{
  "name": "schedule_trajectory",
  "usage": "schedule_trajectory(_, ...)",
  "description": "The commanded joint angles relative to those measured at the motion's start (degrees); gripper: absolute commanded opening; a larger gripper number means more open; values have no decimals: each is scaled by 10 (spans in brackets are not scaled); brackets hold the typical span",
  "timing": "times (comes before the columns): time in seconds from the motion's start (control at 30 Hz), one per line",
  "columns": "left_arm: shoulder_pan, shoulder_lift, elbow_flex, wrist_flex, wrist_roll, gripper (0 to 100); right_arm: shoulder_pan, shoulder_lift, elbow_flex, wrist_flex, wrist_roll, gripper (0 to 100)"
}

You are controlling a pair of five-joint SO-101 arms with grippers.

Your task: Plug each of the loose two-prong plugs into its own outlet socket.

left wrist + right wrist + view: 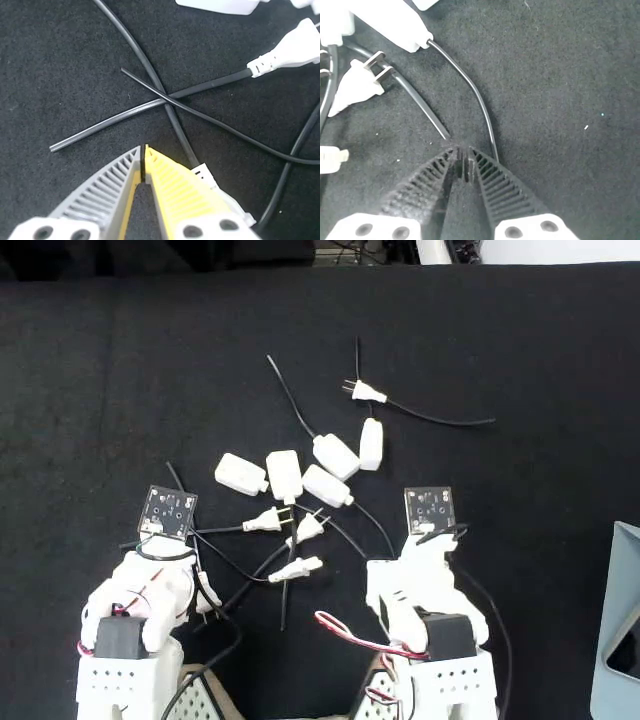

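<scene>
Starting with the high view: five white outlet sockets (284, 476) are clustered mid-table, touching or nearly so. A far plug (368, 392) lies alone beyond them. Three near plugs (297, 568) sit on the robot's side, between the arms, with their cords (218, 530) crossing each other. None looks seated, so by my read nothing is done yet. Both arms sit at the near edge of the black table (100, 360).

Left wrist view: left gripper (144, 150) is clenched, tips meeting, nothing between them. It hangs over a crossing of cords. A fifth plug (207, 179) lies just beside the yellow finger (175, 185), with another plug (295, 47) farther out.

Right wrist view: right gripper (464, 155) is also pinched closed and empty. A cut cord end (442, 132) lies just off its tips. A socket (390, 22) and a pronged plug (355, 85) lie farther off.

Risks as I see them:
- Cords overlap. Lifting one plug likely drags its neighbours out of any planned grasp.
- Sockets look loose on the cloth. Push a plug in single-handed and the socket probably slides, so one arm should pin it.
- Sockets are packed tight. Fingers may not fit around one without nudging the next.
- Prong alignment: a plug grabbed skewed won't find the slots and will just shove the socket.
- If the left gripper opens where it is, it could knock the plug beside it.
</scene>
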Motion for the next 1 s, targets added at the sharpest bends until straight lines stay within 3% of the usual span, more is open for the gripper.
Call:
schedule_trajectory(0.0,4,-3,11,4,5,30,6,-44,-1,4,1,15)
schedule_trajectory(0.63,1,-2,11,25,2,31,-4,-44,-5,4,4,15)
schedule_trajectory(0.97,-29,-4,11,22,2,33,-4,-38,-120,-45,4,15)
